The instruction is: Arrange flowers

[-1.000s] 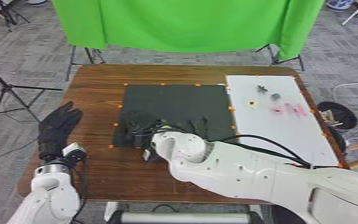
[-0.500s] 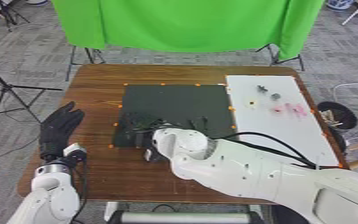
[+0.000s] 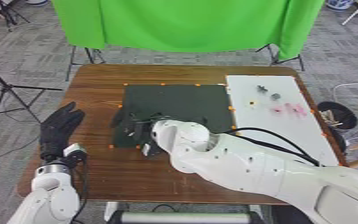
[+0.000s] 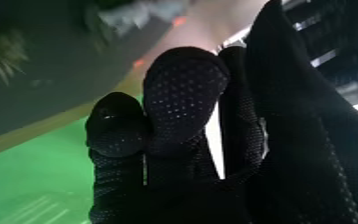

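On the white board in the head view lie pink flowers (image 3: 295,109), a small yellow piece (image 3: 253,103) and two small grey-green pieces (image 3: 262,89). My right hand (image 3: 140,130) is over the left part of the black mat, away from the board, its palm largely hidden by the wrist. In the right wrist view my right hand (image 4: 182,100) has its fingers extended and slightly bent, holding nothing that I can make out. A pale, blurred piece (image 4: 135,17) and a spiky greenish piece (image 4: 1,54) lie beyond the fingers. My left hand (image 3: 60,125) rests open at the table's left edge.
The black mat (image 3: 180,102) covers the middle of the brown table (image 3: 95,95), with the white board (image 3: 286,132) to its right. Orange markers line both. My right forearm crosses the near right part of the table. A dark bin (image 3: 337,116) stands beyond the table's right edge.
My right hand and wrist have turned, and the fingers reach farther toward the mat's left edge. The right forearm has shifted a little. My left hand has kept still.
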Robot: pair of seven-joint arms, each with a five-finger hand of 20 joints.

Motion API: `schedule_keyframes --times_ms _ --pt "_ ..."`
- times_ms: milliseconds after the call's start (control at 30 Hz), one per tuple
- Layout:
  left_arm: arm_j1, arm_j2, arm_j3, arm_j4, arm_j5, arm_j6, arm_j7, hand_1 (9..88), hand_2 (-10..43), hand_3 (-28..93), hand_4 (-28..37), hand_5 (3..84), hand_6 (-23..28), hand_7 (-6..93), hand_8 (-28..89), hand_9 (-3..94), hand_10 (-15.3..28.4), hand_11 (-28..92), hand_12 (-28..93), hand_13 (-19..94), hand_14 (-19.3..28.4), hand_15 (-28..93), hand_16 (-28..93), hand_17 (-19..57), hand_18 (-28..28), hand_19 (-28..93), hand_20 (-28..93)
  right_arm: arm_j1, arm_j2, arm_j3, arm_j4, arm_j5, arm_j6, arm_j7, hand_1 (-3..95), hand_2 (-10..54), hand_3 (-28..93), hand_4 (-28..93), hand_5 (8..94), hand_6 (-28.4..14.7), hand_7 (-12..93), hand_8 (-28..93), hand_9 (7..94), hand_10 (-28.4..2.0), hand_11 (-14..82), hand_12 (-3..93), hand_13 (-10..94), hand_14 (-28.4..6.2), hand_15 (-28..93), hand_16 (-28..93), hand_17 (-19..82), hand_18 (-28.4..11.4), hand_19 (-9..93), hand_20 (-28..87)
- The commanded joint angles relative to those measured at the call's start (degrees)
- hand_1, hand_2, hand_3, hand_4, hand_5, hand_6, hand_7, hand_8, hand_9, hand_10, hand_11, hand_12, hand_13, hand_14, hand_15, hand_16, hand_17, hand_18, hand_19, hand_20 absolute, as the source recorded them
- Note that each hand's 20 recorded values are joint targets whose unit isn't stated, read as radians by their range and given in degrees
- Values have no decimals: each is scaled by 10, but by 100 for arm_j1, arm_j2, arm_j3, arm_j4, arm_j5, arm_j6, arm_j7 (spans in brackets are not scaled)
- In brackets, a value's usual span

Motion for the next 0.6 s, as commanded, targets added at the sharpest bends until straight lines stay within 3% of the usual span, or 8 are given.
schedule_keyframes --times_ms 33,133,233,400,500,600 --pt "226 -38 -92 -115 -10 69 59 435 186 682 -243 519 22 184 -62 522 139 257 115 452 141 214 -28 236 111 61 311 259 836 733 -1055 393 132 84 394 -95 725 -160 525 73 196 -155 546 -147 68 114 881 -26 560 273 631 -103 922 393" --pt "308 -60 -141 -189 -10 195 178 436 186 681 -244 522 26 185 -61 527 138 259 115 454 141 215 -28 236 110 61 310 186 1485 1200 -1539 460 -168 156 350 -95 723 -174 399 27 140 -114 509 -121 65 118 878 -28 564 273 626 -106 928 386" --pt "400 -61 -171 -264 -22 211 223 437 186 681 -245 526 30 186 -53 536 137 259 114 462 141 214 -28 236 110 60 308 -11 2163 1668 -1886 256 -384 241 334 -95 716 -179 375 11 116 -97 490 -118 62 120 872 -31 567 271 618 -111 930 383" --pt "518 -78 -198 -342 -23 246 242 435 186 682 -244 528 30 185 -49 540 137 261 115 465 140 213 -27 237 109 62 308 -729 3108 2832 -2285 -125 -1170 325 219 -95 666 -216 315 -24 51 -56 409 -175 46 137 826 -50 586 257 571 -138 924 393" --pt "531 -86 -185 -345 -27 233 257 434 185 685 -243 530 31 182 -53 541 137 261 115 466 140 213 -26 238 109 63 309 -1205 3591 3350 -2415 -356 -1233 399 162 -95 619 -275 273 -34 16 -36 358 -207 30 139 804 -71 588 247 549 -157 911 411" --pt "573 -66 -162 -395 -18 269 278 432 185 686 -242 530 31 182 -55 541 137 262 114 466 141 213 -26 239 109 64 310 -1748 3923 3834 -2456 -336 -1204 545 176 -95 507 -282 251 -37 -1 -29 344 -215 25 135 798 -77 588 244 542 -166 907 417"
